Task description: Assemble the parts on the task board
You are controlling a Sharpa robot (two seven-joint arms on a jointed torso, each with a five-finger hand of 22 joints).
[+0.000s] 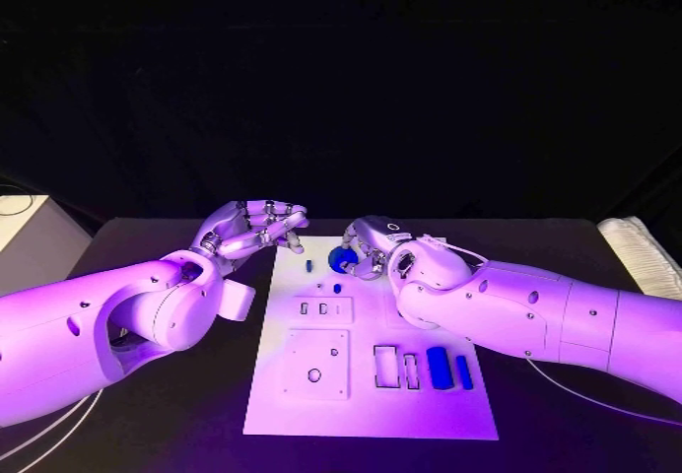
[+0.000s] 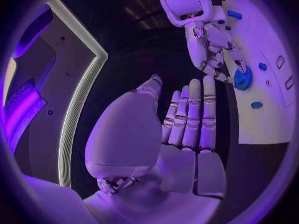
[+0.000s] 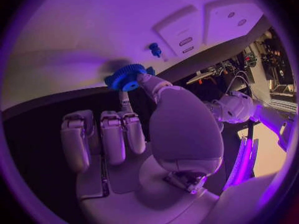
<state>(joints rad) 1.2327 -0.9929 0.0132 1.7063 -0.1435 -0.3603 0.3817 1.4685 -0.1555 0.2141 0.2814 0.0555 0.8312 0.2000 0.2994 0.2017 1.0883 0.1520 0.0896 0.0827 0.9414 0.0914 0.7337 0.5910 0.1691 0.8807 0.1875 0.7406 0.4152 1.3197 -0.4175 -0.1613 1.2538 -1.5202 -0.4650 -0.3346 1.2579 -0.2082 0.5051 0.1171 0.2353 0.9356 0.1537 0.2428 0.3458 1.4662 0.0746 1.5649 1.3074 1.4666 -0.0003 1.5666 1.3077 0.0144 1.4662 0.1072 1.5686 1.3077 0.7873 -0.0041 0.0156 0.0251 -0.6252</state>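
— So, where is the gear right now?

— The right hand (image 1: 373,248) pinches the small blue gear (image 1: 343,259) between thumb and a fingertip, low over the far end of the white task board (image 1: 373,412); the other fingers are curled in. Whether the gear touches the board, I cannot tell. Just beside it a small blue peg (image 3: 154,49) stands in the board.

— And the left hand?

— The left hand (image 1: 253,230) hovers at the board's far left corner, fingers extended, holding nothing.

— How will the gear handle?

— I'd judge it light and rigid, likely plastic, with a toothed rim that gives grip. It is best held by the rim, leaving the centre hole free. Small parts like this slip and tilt easily.

— Anything else?

— Blue bars (image 1: 438,368) lie near the board's near end, on the board itself.

— Any writing?

— None legible.
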